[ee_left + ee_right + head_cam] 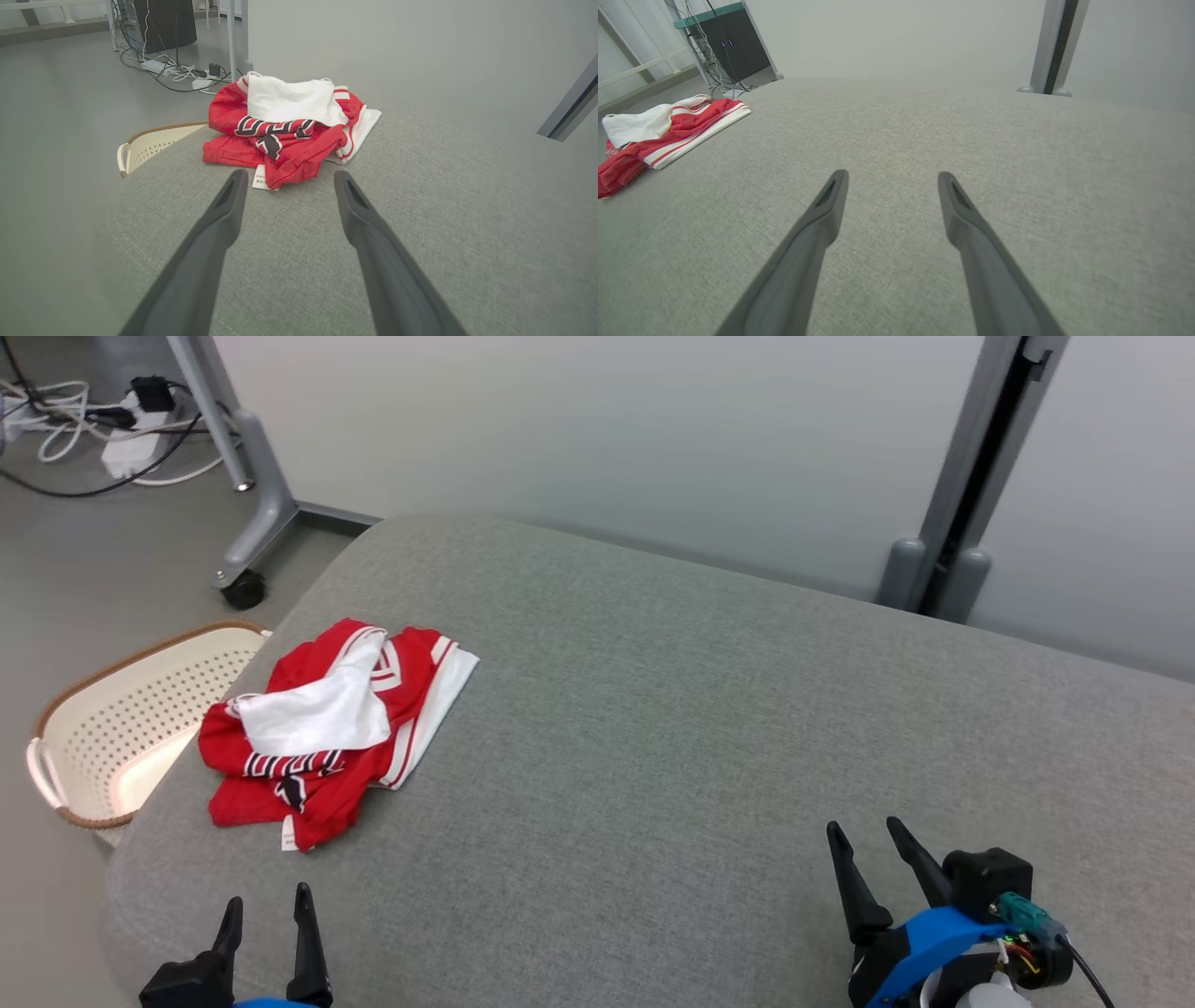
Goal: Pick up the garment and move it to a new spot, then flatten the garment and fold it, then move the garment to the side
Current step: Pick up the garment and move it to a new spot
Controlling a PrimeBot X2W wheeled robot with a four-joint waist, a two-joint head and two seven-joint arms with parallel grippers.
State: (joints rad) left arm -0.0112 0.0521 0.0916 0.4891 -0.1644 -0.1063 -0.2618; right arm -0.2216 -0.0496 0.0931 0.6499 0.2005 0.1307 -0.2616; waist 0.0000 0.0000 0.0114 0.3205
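Note:
A crumpled red and white garment [327, 733] lies in a heap near the left edge of the grey padded table [709, 728]. My left gripper [267, 901] stands open at the lower left, short of the heap and apart from it. In the left wrist view the garment [289, 130] sits just beyond my open left gripper [289, 176], a white label at its near edge. My right gripper [864, 831] stands open at the lower right over bare fabric. From the right wrist the garment [663, 135] shows far to the left of the open right gripper [892, 175].
A cream perforated basket [112, 728] with a brown rim sits on the floor by the table's left edge. A grey wheeled stand leg [252, 504] and cables [84, 429] lie beyond it. A grey post [971, 476] rises behind the table at the right.

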